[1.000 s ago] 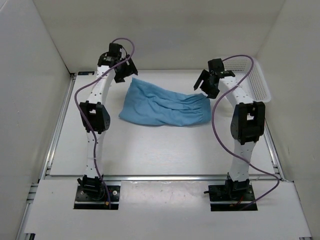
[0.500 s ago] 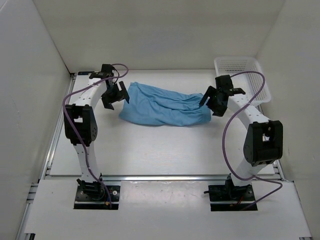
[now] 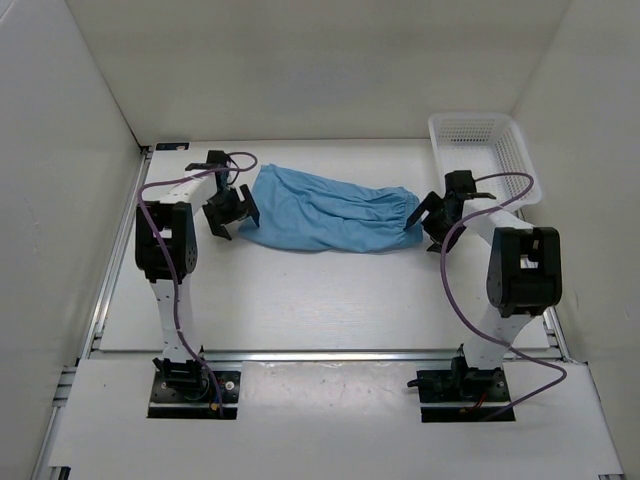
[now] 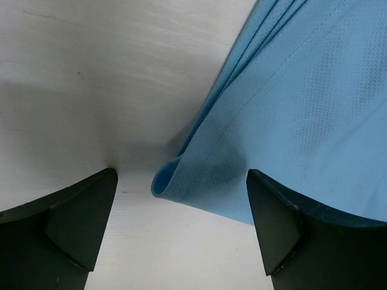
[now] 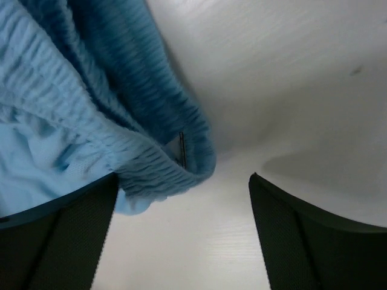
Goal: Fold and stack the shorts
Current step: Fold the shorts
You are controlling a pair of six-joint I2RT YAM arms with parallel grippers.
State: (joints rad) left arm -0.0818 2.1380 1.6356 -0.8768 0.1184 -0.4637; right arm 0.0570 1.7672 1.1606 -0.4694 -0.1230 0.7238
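shorts (image 3: pixel 325 210): on tabletop (image 3: pixel 300 295) | left end effector (image 3: pixel 228 210): wide, at hem | right end effector (image 3: pixel 432 215): wide, at waistband

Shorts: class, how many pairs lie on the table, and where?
1. The light blue shorts lie across the table's far half, between the left hand and right hand; none looks hidden.

Near half of the table (image 3: pixel 320 300) is bare — wide room between the two arms. The shorts (image 3: pixel 325 210) lie across the far middle. The left gripper (image 3: pixel 228 212) straddles their left corner and the right gripper (image 3: pixel 425 218) the waistband end, both with jaws spread. The basket (image 3: pixel 520 165) blocks the far-right corner — just beyond the right arm. The side walls (image 3: pixel 60 220) stand close.
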